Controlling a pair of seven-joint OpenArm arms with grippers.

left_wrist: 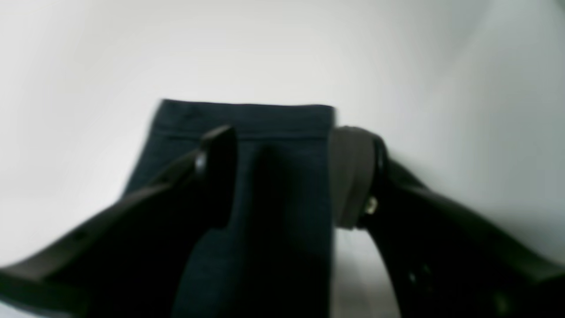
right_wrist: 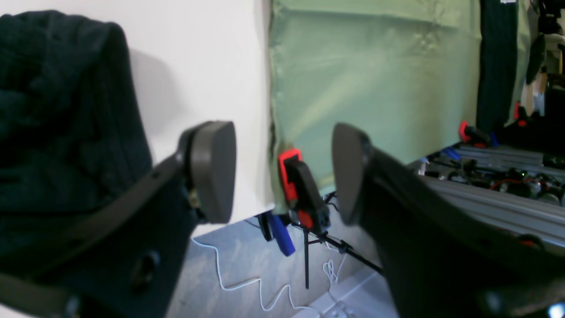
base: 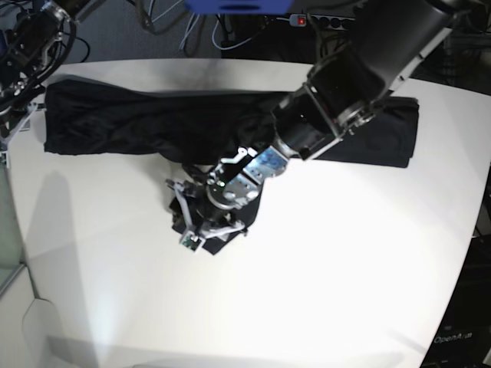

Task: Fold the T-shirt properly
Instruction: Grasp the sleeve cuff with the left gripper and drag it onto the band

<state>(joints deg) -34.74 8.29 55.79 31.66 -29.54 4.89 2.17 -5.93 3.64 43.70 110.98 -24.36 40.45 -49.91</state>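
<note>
The black T-shirt lies stretched across the back of the white table. One sleeve hangs down toward the middle. In the left wrist view the sleeve's hemmed cuff lies flat under my left gripper. The jaws stand open: one finger is over the cloth, and the other pad is at the sleeve's right edge. From the base view this gripper sits over the sleeve end. My right gripper is open and empty, with a bunched part of the shirt to its left.
The right arm is at the table's far left corner. Past the table edge there, the right wrist view shows a green cloth, a red and black clamp, a stand and cables on the floor. The left arm crosses over the shirt's right half.
</note>
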